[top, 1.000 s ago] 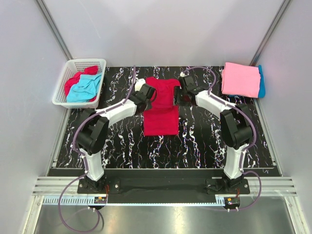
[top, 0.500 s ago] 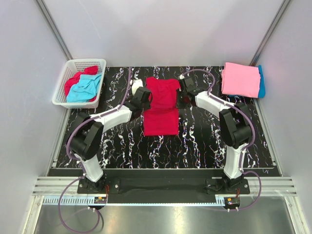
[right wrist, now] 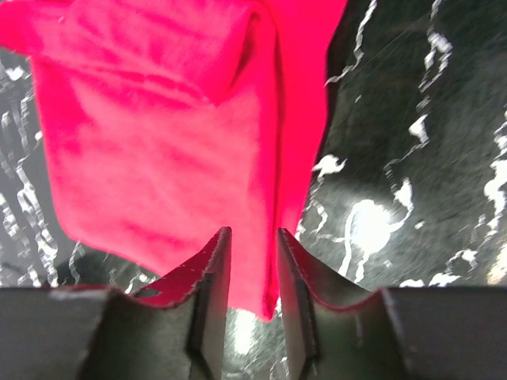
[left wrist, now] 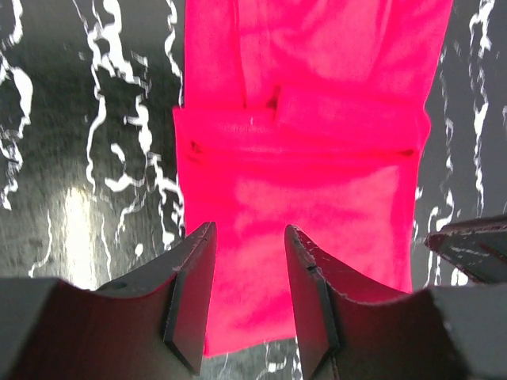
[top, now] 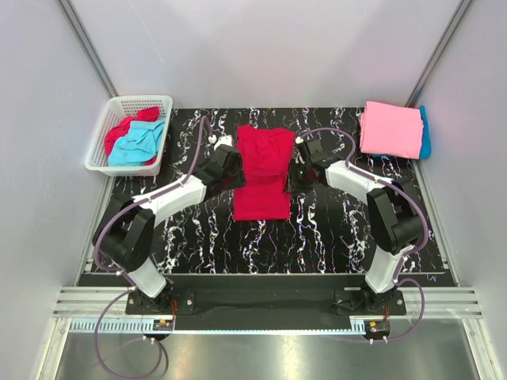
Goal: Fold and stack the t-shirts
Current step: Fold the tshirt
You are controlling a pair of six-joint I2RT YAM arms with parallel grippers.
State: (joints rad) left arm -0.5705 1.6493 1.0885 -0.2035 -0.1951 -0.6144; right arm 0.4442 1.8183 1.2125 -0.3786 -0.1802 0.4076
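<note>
Pale grey walls close round a black worktop [top: 333,237] veined with white, which fills most of the top view. Two white and black arms reach in from its near edge, the left arm [top: 170,194] slanting toward the middle and the right arm [top: 372,186] bending in from the other side. At the far left corner stands a white lattice basket [top: 99,142] holding a red cloth [top: 119,134] and a turquoise cloth [top: 136,146], both crumpled. At the far right corner a pink shirt [top: 390,129] lies folded on top of a blue shirt [top: 425,131], of which only the right edge shows. The crimson shirt [top: 261,194] lies midway between the side edges, running from near the far edge toward the centre as a narrow strip, with a crosswise fold about halfway along. The left gripper [left wrist: 249,237] sits at the shirt's left edge, its fingers partly apart over cloth that lies flat in the gap and does not look pinched. The right gripper [right wrist: 253,237] is at the shirt's right edge, its fingers drawn narrow on a raised, doubled edge of the crimson cloth that runs down between them
</note>
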